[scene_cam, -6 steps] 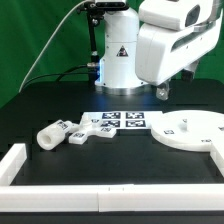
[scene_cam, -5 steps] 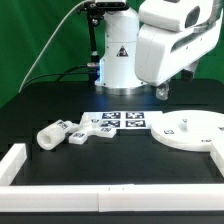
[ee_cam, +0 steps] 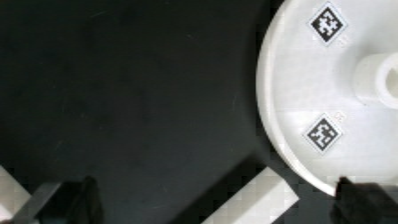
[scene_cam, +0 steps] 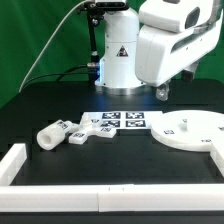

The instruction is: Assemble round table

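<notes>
The large flat round disc (scene_cam: 190,131) lies on the black table at the exterior view's right, with a small raised hub near its middle. In the wrist view the disc (ee_cam: 329,95) shows two square tags. My gripper (ee_cam: 217,205) hangs open above the disc's edge, with nothing between its dark fingers (ee_cam: 68,205). The short cylinder leg (scene_cam: 51,133) lies on its side at the exterior view's left. The cross-shaped base (scene_cam: 84,131) rests right beside it. The white arm (scene_cam: 170,45) fills the top right of the exterior view and both fingertips of the gripper show there.
The marker board (scene_cam: 121,121) lies flat between the loose parts and the disc. A white border wall (scene_cam: 110,197) runs along the front, with corner pieces at the left (scene_cam: 12,163) and right (scene_cam: 212,160). The same wall (ee_cam: 267,195) shows below the gripper.
</notes>
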Controlling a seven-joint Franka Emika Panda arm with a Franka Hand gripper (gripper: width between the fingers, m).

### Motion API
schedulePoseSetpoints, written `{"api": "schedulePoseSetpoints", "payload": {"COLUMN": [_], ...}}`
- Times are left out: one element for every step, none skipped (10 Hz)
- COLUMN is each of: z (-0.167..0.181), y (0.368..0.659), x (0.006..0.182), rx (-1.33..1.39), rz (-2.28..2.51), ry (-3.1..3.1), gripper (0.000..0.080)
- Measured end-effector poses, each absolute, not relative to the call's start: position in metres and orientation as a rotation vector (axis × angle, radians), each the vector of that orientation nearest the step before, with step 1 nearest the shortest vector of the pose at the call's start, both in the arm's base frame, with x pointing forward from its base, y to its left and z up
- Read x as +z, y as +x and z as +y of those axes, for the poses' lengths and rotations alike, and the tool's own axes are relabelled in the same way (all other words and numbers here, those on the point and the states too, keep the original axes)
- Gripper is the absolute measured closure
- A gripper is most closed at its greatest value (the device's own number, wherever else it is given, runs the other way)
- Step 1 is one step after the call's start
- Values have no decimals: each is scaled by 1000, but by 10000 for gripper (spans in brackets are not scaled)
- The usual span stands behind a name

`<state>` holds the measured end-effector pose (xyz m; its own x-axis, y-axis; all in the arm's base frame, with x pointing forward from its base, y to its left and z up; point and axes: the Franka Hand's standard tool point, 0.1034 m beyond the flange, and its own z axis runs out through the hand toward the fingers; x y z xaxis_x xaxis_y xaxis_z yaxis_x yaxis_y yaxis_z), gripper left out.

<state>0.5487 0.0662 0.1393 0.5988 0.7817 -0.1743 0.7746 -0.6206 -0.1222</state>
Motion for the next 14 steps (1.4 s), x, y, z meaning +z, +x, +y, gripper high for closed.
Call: {"api": "schedulePoseSetpoints", "payload": {"z": [66, 68, 73, 78, 76, 75, 75, 75, 76, 84, 95, 102, 107, 113], "y": [539, 525, 516, 508, 509, 510, 510, 510, 510, 502, 479, 468, 467, 465], "x": [144, 146, 146, 145, 145, 144, 144, 144, 143, 139, 128, 114, 104, 97], "rx": [304, 302, 271, 248, 253, 252, 252, 252, 251, 176, 135, 66, -2, -40], "rz": [-1362, -1368, -1365, -1382, -1379, -1376, -1377, -1377, -1376, -1285, -1234, -1210, -1207, -1202], "ry": [-2786, -2786, -2800, -2797, -2797, -2798, -2798, -2798, -2798, -2865, -2894, -2905, -2908, -2907], "gripper": [150, 150, 150, 150, 150, 150, 150, 150, 150, 150, 150, 150, 150, 150]}}
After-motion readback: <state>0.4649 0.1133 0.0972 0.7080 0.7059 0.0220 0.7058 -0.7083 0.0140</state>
